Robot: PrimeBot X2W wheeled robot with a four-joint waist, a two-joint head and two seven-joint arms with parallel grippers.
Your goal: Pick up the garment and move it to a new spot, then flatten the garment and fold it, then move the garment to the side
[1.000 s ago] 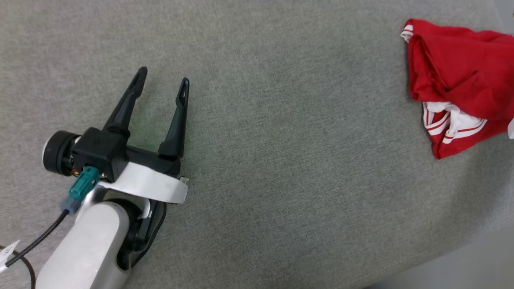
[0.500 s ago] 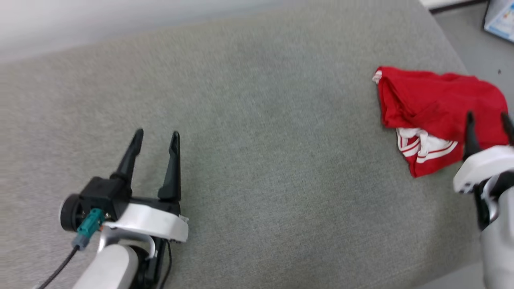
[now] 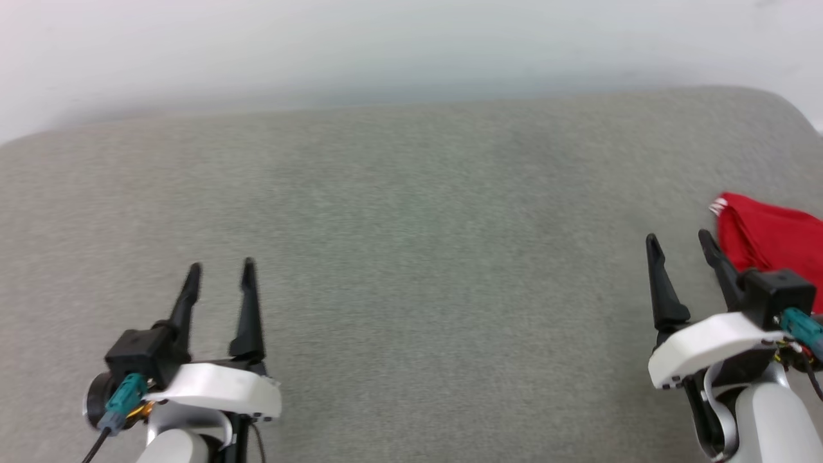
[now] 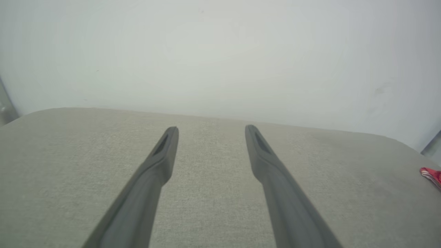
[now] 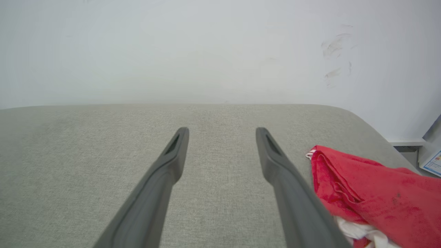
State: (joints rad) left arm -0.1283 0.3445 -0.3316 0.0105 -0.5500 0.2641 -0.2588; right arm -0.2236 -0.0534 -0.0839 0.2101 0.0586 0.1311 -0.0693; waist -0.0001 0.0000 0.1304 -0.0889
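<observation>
left hand [image 3: 220,265] and right hand [image 3: 678,237] hanging open, empty | garment [image 3: 778,235] lying bunched beside right hand, running off-frame | grey tabletop [image 3: 411,225] bearing it

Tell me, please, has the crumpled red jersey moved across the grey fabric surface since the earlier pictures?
No: the crumpled red jersey lies near the grey fabric surface's far right corner as before; the camera shifted.

No text can be read (the printed item [image 5: 432,163] is too small).
</observation>
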